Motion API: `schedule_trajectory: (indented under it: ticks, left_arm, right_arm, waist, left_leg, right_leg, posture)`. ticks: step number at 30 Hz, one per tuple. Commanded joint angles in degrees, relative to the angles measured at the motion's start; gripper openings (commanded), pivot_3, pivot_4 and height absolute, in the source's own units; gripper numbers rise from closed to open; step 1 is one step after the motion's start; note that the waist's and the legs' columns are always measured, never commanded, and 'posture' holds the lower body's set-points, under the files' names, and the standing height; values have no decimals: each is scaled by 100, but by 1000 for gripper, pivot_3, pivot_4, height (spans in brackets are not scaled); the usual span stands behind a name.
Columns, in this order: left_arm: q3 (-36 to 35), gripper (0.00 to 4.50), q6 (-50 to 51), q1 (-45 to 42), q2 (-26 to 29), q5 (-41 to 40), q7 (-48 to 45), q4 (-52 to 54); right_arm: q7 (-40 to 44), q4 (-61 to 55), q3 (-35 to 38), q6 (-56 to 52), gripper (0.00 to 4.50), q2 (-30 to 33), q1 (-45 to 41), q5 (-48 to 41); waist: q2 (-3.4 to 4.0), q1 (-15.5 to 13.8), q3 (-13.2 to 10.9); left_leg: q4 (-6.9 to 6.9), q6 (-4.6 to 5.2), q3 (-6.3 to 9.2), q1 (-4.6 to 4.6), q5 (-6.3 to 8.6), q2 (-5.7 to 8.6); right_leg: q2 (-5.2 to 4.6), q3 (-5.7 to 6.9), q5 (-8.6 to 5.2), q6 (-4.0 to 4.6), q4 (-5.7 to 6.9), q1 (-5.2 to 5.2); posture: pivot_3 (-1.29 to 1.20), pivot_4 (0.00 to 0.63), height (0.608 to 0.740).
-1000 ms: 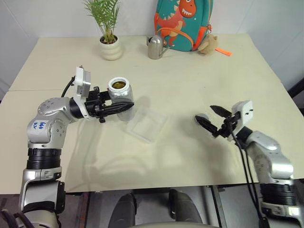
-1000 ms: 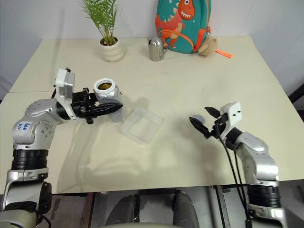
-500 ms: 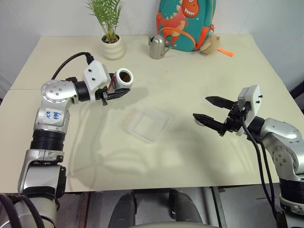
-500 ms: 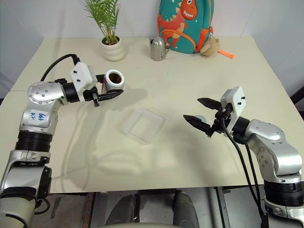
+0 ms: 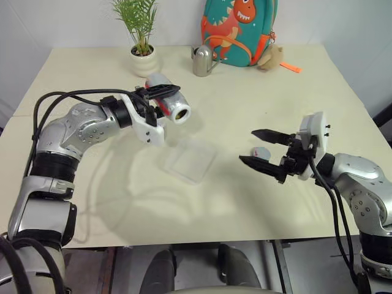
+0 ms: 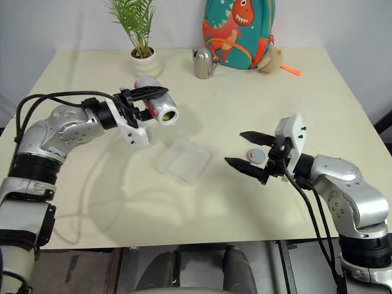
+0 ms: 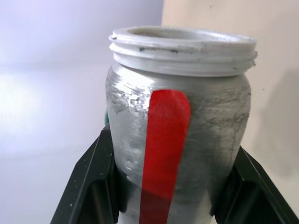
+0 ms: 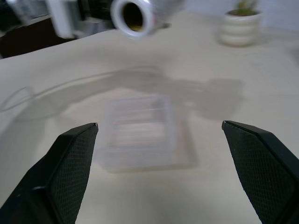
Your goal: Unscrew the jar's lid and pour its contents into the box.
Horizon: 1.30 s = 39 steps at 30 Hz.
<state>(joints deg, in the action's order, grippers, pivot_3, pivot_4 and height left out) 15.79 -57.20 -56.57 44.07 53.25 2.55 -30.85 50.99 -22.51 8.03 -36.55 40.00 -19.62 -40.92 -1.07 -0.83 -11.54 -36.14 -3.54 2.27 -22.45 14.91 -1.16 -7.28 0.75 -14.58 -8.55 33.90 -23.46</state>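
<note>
Left end effector (image 5: pixel 160 98) clamped on the jar (image 5: pixel 166 101), fingers on either side of the silvery body with its red stripe, held in the air over the left half of the counter (image 5: pixel 245 92). Jar lies roughly level, long axis running from the counter's far left toward its near right, open whitish neck leading. Lid (image 5: pixel 261 152) already off, lying flat on the counter near the right end effector (image 5: pixel 262 149), whose two black fingers stand wide apart and hold nothing. Box (image 5: pixel 190 160), clear and shallow, sits on the counter near the middle, below and to the near right of the jar mouth, well apart from it in height. Brown contents (image 6: pixel 166 115) just visible inside the mouth; whether any has spilled, cannot tell. Judgement: pour step under way but mouth probably not yet over the box; next call is carrying the mouth along its own axis toward the box, then tipping the neck down. Left arm is the nearer to the box.
</note>
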Motion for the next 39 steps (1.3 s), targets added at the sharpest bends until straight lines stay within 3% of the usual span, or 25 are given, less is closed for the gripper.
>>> schedule_trajectory:
  ticks: [1,4,10,21,31,35,37,39]
  left_arm:
    - [504,1931,110,-317,160,1358,1587,293]
    - [1154,1931,522,-430,220,2403,2862,346]
    - [1824,1931,1331,-599,282,3332,4295,408]
    - [2320,1931,1707,-806,401,3552,4758,353]
    - [2272,1931,1614,-791,506,3172,4544,418]
    - [1915,1931,954,-706,473,2021,3908,99]
    - [1649,1931,326,-607,450,750,3185,-302]
    - [1357,1931,29,-340,394,-1068,1968,-566]
  right_arm:
    - [-18,-165,-19,12,4475,-7,-160,-81]
    - [-112,-187,-95,23,4475,-100,-230,-98]
    - [-99,-209,-210,31,4475,-183,-308,-119]
    - [-9,-120,-401,88,4475,-271,-488,-72]
    - [-19,-83,-440,100,4475,-312,-502,-88]
    - [3,-74,-444,105,4475,-306,-487,-83]
    - [28,-66,-428,102,4475,-289,-479,-95]
    - [65,-65,-412,99,4475,-260,-464,-105]
  waist:
    - [0,-45,0]
    - [0,-64,0]
    - [0,-65,0]
    - [0,-52,0]
    - [0,-59,0]
    - [0,-58,0]
    - [0,-53,0]
    - [0,-23,0]
  left_leg:
    - [0,0,0,-2,0,0]
    - [1,0,-1,-4,0,0]
    - [1,1,-1,-10,1,0]
    - [1,1,-1,-9,0,0]
    - [-2,0,-2,-10,0,0]
    - [-2,0,-2,-10,0,0]
    - [-3,0,-2,-9,0,0]
    - [-4,0,-5,-8,0,0]
  right_leg:
    - [0,0,0,0,0,-1]
    - [0,0,0,-1,-1,-2]
    - [0,0,0,-1,-1,-7]
    - [1,0,0,-1,2,-10]
    - [0,0,0,-1,5,-10]
    - [0,0,0,-1,4,-10]
    - [0,0,0,-1,5,-10]
    - [-1,-2,0,0,6,-10]
  posture:
    - [0,150,740]
    - [0,150,740]
    - [0,150,740]
    - [0,150,740]
    - [0,150,740]
    - [0,150,740]
    - [0,150,740]
    - [0,150,740]
